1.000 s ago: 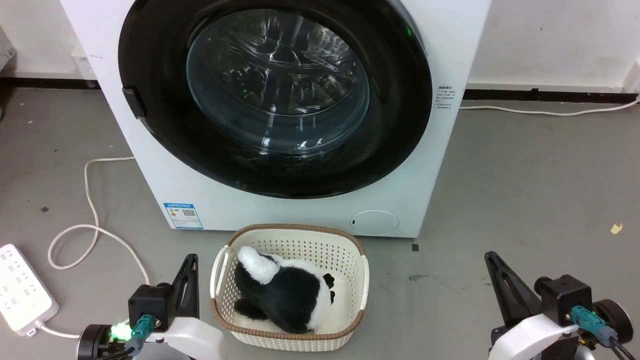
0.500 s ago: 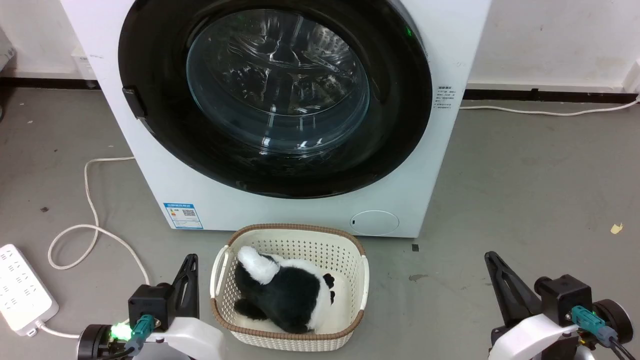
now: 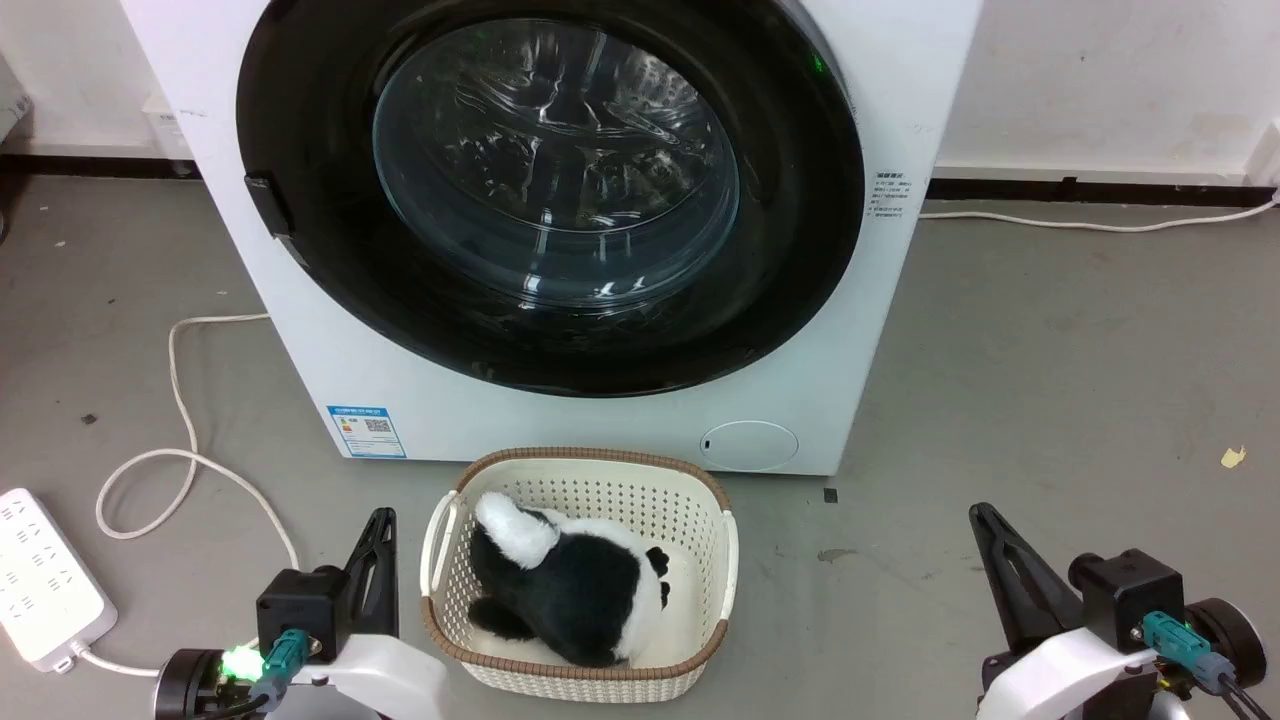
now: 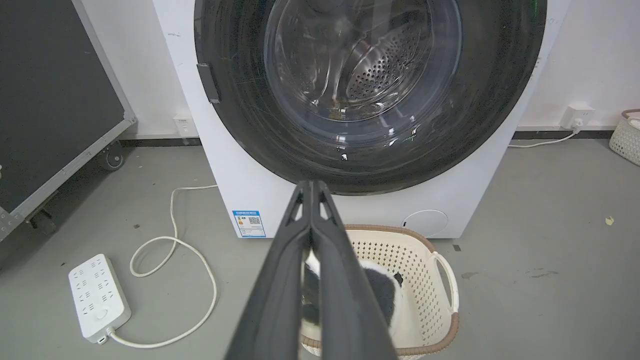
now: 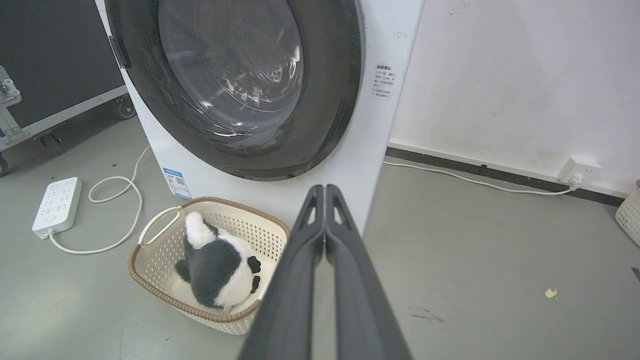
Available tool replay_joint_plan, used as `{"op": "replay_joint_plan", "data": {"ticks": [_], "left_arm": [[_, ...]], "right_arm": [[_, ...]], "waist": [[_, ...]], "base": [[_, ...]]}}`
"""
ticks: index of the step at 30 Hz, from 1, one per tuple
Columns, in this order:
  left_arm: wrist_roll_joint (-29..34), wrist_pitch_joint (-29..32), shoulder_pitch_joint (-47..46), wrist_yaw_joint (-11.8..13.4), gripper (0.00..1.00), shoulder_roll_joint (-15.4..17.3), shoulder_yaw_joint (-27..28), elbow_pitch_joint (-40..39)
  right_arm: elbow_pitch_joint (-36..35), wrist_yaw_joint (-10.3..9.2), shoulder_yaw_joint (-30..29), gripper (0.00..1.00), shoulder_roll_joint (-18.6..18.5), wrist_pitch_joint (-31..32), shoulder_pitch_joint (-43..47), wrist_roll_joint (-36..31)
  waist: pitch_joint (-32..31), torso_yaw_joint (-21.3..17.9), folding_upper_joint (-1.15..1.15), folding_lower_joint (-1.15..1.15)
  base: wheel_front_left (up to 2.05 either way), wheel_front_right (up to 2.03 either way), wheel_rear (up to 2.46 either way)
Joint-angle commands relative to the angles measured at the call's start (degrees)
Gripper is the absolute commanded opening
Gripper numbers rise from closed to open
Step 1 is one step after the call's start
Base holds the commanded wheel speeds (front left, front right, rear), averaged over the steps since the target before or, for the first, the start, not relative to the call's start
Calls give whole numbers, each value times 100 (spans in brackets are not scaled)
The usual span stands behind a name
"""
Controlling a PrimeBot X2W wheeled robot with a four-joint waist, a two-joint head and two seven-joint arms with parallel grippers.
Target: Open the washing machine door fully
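Both clenched empty, left gripper [image 4: 311,184] and right gripper [image 5: 325,188] face the top-cropped washing machine door [image 3: 550,200].

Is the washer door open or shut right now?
Shut. The washing machine door lies flush against the white front of the washing machine along its visible rim, with no gap showing.

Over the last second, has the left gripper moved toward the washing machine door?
No. In the head view the left gripper stays at the same spot beside the basket, level with its left rim and well short of the washing machine door.
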Motion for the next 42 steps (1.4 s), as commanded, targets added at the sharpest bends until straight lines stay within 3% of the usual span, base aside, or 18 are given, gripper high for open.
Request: {"op": "replay_joint_plan", "data": {"ticks": [1,10,11,35,42], "left_arm": [[51,1,-89,14,0,7,-1,-20],[51,1,-89,14,0,7,-1,-20],[0,-1,0,0,100,0,0,0],[-31,-240,-89,71,100,1,-147,11],[-61,-347,-205,126,100,2,-254,1]], "right_arm": [[-27,-9,-5,0,27,3,-66,-43],[-27,-9,-5,0,27,3,-66,-43],[0,0,0,100,0,-1,0,1],[-67,0,-6,100,2,-238,-100,76],[-64,-1,50,100,-189,-332,-367,93]], "waist": [[0,0,0,0],[0,0,0,0],[0,0,0,0],[224,50,0,0],[412,126,0,0]], "base": [[0,0,0],[0,0,0],[0,0,0],[0,0,0],[0,0,0]]}}
